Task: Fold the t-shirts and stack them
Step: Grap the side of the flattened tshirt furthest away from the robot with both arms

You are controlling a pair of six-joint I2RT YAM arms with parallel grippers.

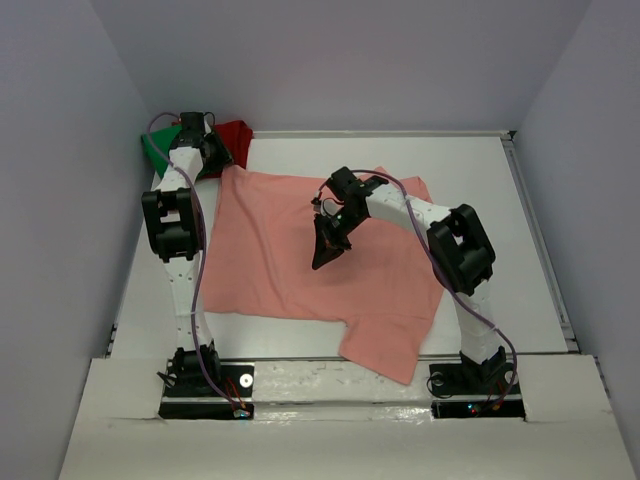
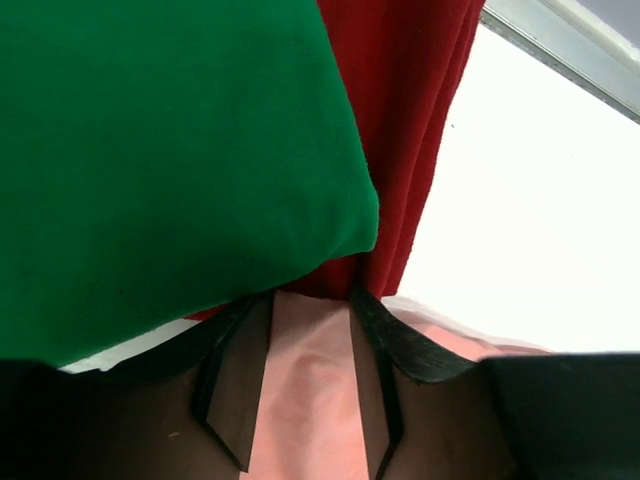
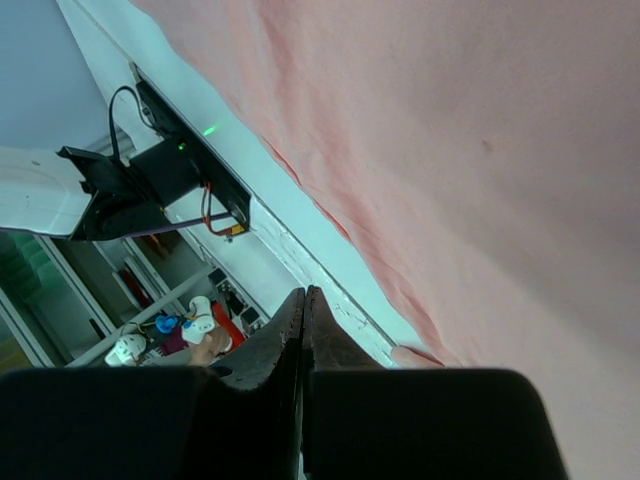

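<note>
Currently, at far left, the green tee (image 1: 153,150) and dark red tee (image 1: 238,138) are lying bunched in the back corner of the counter (image 1: 480,200), apparently parked clear of the working area. The left gripper (image 2: 305,395) is reaching in just beside them, its jaws standing partly apart and straddling the far-left corner of the salmon-pink tee (image 1: 290,260); no pinch is evident. That tee is lying spread mid-counter, unfolded, with one sleeve (image 1: 385,350) hanging over the near edge. The right gripper (image 1: 326,252) is poising over its middle, jaws pressed together and holding nothing, likely to grasp the cloth. Bare counter is showing to the right, offering folding room; the left corner is looking crowded.
</note>
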